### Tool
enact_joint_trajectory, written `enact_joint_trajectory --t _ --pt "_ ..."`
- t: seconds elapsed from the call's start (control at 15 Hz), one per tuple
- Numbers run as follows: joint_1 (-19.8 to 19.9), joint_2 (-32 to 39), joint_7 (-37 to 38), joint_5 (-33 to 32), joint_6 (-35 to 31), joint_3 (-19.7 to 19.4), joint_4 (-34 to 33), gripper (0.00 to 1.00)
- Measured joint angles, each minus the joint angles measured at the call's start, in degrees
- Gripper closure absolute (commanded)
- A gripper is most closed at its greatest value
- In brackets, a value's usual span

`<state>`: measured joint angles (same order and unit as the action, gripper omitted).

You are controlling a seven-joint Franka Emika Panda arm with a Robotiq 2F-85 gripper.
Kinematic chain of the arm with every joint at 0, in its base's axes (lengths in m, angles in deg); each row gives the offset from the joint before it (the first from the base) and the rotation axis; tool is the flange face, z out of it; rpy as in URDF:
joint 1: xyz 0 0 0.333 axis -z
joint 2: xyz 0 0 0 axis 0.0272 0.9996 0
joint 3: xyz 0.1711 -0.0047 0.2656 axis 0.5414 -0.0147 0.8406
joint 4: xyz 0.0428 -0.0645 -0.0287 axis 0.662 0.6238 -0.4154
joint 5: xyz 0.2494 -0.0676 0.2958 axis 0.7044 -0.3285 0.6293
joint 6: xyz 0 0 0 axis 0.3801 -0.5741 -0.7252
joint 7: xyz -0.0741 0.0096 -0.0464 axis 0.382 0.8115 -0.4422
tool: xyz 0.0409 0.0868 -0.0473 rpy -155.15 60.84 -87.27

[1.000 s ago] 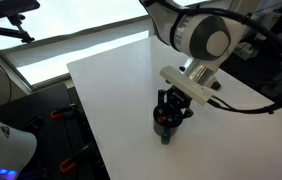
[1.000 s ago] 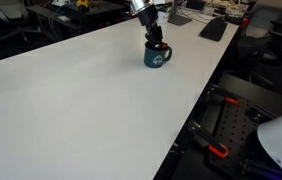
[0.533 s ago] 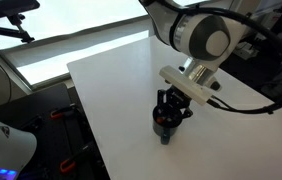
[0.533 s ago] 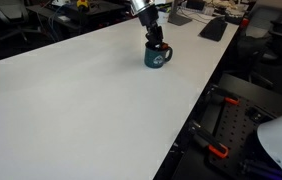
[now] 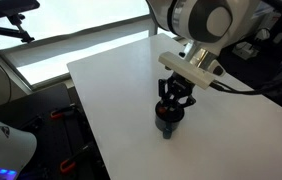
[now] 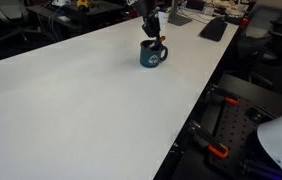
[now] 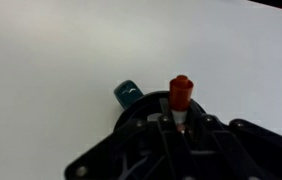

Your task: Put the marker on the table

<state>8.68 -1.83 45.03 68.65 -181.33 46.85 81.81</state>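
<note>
Marker [image 7: 181, 93], slim and red-tipped, is clamped between the jaws, above the white table [image 7: 61, 50].

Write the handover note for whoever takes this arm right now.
Claw: shut on the marker, hanging right above the cup.
Marker: in the claw, red end showing in the wrist view; whether its lower end clears the cup is unclear.
Cup: on the white table, well in from its edges.
Done: marker gripped.
Left: carry it aside, lay it on bare table, open the claw.
</note>
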Motion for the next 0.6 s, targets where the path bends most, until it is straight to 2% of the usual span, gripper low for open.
enact_joint_trajectory --t 0.4,0.6 --pt "-3.8 -8.3 2.5 0.3 11.9 1.7 -0.4 0.95" --pt "-6.4 -14.1 5.0 0.6 9.4 4.0 0.8 0.95"
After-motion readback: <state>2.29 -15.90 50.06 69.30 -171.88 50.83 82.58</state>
